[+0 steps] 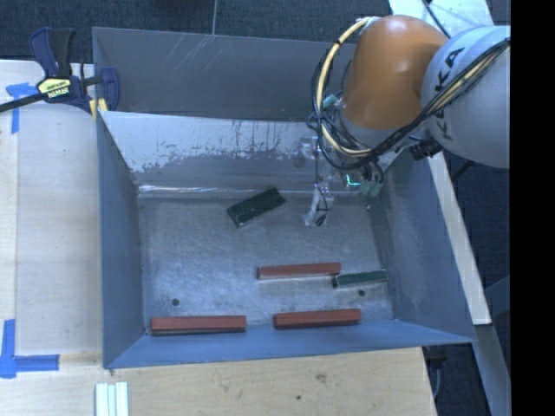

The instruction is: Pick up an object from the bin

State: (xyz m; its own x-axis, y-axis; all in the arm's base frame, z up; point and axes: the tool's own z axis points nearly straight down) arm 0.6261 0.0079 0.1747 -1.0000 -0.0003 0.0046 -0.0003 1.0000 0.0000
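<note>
Grey metal forms the bin (121, 232), and its walls slope inward, so loose things settle flat on the floor. The gripper (318, 211) hangs low near the back edge, toward the right side. I cannot tell from this angle whether the claw is spread or pressed together. Just to its left, and apart from it, a dark green block (256, 206) lies askew along the back edge; being nearest, it is probably the thing to pick. A reddish-brown bar (297, 271) lies mid-floor, with a small dark green stick (360, 278) at its right end. A second brown bar (198, 324) rests along the front edge near the left corner, and a third brown bar (316, 319) lies further right.
</note>
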